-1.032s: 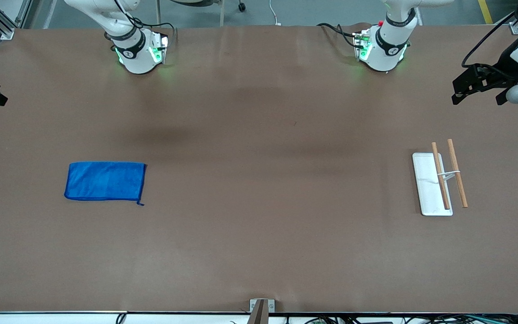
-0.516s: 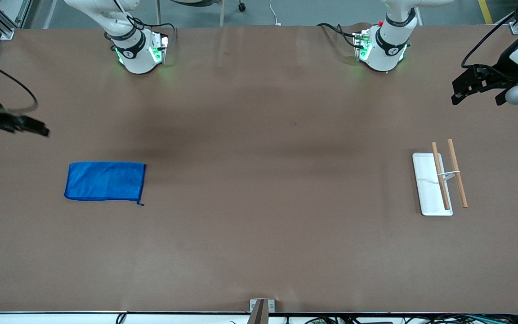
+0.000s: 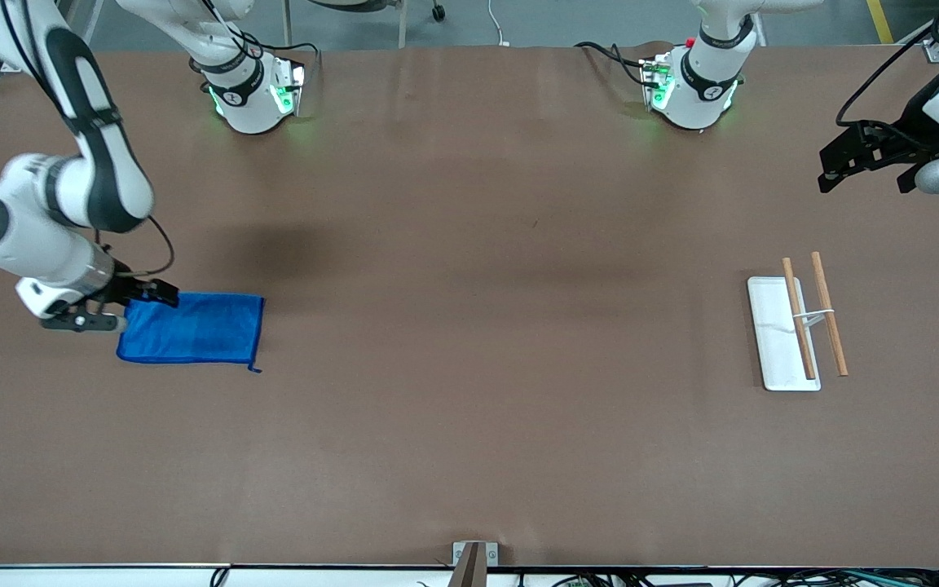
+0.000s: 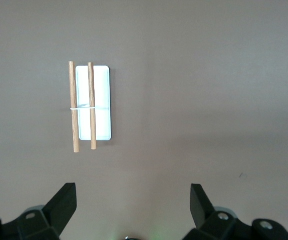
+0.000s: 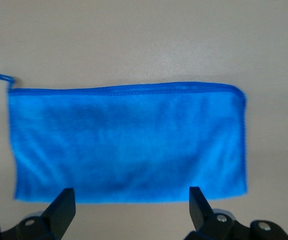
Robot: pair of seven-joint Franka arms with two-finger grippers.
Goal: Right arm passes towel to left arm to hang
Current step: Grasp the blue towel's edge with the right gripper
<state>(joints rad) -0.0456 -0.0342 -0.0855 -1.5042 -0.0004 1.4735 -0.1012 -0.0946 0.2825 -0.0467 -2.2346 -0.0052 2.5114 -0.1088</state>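
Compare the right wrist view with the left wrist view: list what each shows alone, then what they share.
Right wrist only: the blue towel lying flat, its loop at one corner, right hand open over its edge.
Left wrist only: the white rack base with two wooden rods, left hand open, waiting above the table.
Both: the brown table and open black fingers.

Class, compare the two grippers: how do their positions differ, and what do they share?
The right gripper hangs low over the blue towel's edge; the left gripper waits high at its own end of the table, near the towel rack. Both have open fingers and hold nothing.
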